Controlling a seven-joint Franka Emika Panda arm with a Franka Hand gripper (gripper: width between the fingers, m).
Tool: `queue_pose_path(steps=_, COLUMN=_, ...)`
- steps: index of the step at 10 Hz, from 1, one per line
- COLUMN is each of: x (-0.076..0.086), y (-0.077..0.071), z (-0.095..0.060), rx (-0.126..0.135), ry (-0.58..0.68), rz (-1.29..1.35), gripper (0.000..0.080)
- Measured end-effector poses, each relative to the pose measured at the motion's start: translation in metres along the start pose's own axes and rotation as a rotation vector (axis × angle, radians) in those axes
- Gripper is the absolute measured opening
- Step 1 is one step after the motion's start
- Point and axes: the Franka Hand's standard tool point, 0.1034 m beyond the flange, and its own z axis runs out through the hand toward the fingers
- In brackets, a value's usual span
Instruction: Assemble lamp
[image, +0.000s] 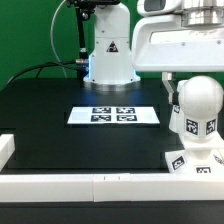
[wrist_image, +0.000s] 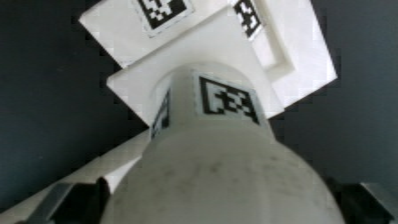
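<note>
The lamp's ball-shaped bulb (image: 198, 104) stands upright on the stem of the flat square base (image: 186, 162), at the exterior view's right near the front rail. My gripper (image: 194, 95) comes down over the bulb from above, one finger on each side of it. In the wrist view the bulb (wrist_image: 214, 150) fills the middle, with a tag on its neck. The base plate (wrist_image: 169, 35) lies beyond it. My fingers (wrist_image: 68, 203) show at both sides of the ball, pressed close to it. The bulb's seat on the stem is hidden.
The marker board (image: 113, 115) lies in the middle of the black table. A long white rail (image: 70, 187) runs along the front, and a short one (image: 6, 150) sits at the exterior view's left. The arm's pedestal (image: 107, 55) stands at the back.
</note>
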Motion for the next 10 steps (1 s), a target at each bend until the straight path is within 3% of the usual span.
queue_pose_path(steps=3, x=-0.001, y=0.001, z=0.001, rx=-0.004, ry=-0.005, rz=0.154, gripper=0.0576)
queue_pose_path(steps=5, x=-0.015, y=-0.002, z=0.004, rx=-0.025, ry=-0.028, rz=0.385, gripper=0.0576)
queue_pose_path(steps=6, x=-0.019, y=-0.003, z=0.005, rx=-0.018, ry=-0.047, rz=0.540, gripper=0.0576)
queue_pose_path(steps=10, x=-0.014, y=-0.001, z=0.006, rx=0.055, ry=-0.133, rz=0.978, gripper=0.0576)
